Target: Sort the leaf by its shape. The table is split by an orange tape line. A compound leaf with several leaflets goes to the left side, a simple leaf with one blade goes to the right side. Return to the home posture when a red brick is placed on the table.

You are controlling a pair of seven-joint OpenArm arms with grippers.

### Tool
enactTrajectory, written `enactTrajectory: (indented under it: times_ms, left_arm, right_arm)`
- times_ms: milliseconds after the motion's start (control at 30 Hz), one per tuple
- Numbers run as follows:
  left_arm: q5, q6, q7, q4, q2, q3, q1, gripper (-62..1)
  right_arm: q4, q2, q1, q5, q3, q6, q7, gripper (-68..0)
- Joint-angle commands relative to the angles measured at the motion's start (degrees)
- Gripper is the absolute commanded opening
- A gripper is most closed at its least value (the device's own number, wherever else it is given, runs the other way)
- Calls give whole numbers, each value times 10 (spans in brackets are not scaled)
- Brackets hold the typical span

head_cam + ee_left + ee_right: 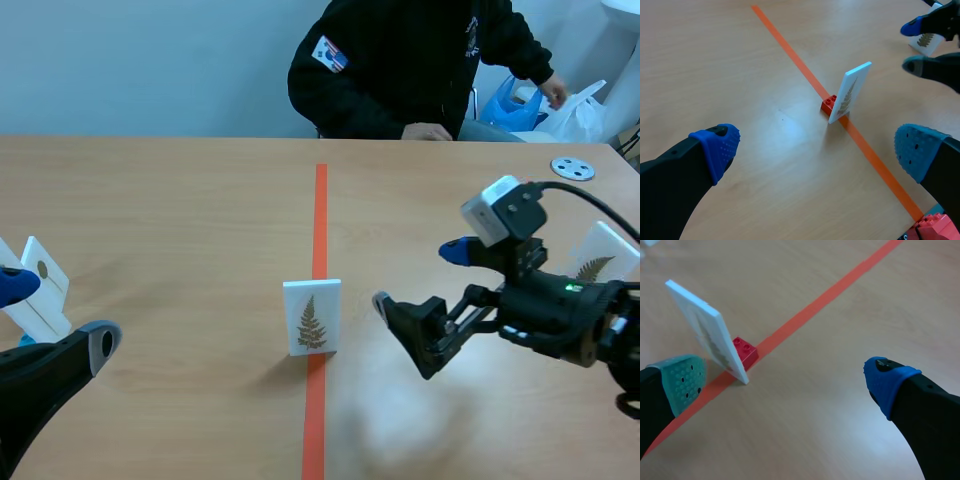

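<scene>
Reading left to right: the left gripper [58,313] is resting low over the near left of the table [180,220], its fingers spread wide and holding nothing, with a second white card [40,290] standing close by its blue pad. At the middle, the leaf card [312,318] is standing upright directly on the orange tape line [320,210], on neither side of it, with a small red block [829,105] sitting against its foot at the back. It is showing a fern-like leaf with many leaflets along one stalk, which is pointing to the left side as its destination. The card is looking thin, flat, stiff and light, with smooth faces that may be slippery. On so narrow a foot it is likely to topple at a sideways nudge. The better hold is probably across the two faces, in the upper half, well above the block. The right gripper [420,277] is hovering low just right of the card, aimed toward it, with its jaws gaping wide and empty. In the right wrist view the card is lying just ahead of the grey-green pad, not between the fingers. Behind this arm, a third card [600,262] bearing a fern leaf is standing on the right side.
</scene>
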Motion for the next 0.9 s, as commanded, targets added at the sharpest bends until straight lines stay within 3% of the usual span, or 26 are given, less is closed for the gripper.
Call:
enactTrajectory:
  times_ms: [0,167,433,567,867]
  left_arm:
    - [-4,-1,-10,10,4,-3,0,14]
    - [-2,0,-10,10,4,-3,0,14]
    - [0,1,-10,10,6,-3,0,14]
    - [0,1,-10,10,6,-3,0,14]
    - [0,1,-10,10,6,-3,0,14]
  right_arm:
    - [-3,6,25,-11,-18,1,20,3]
    - [-70,-14,83,-55,-97,-5,64,3]
    - [-158,-73,147,-98,-192,-59,88,2]
    - [-172,-81,156,-100,-224,-64,93,-3]
    - [-172,-78,156,-118,-236,-65,93,-325]
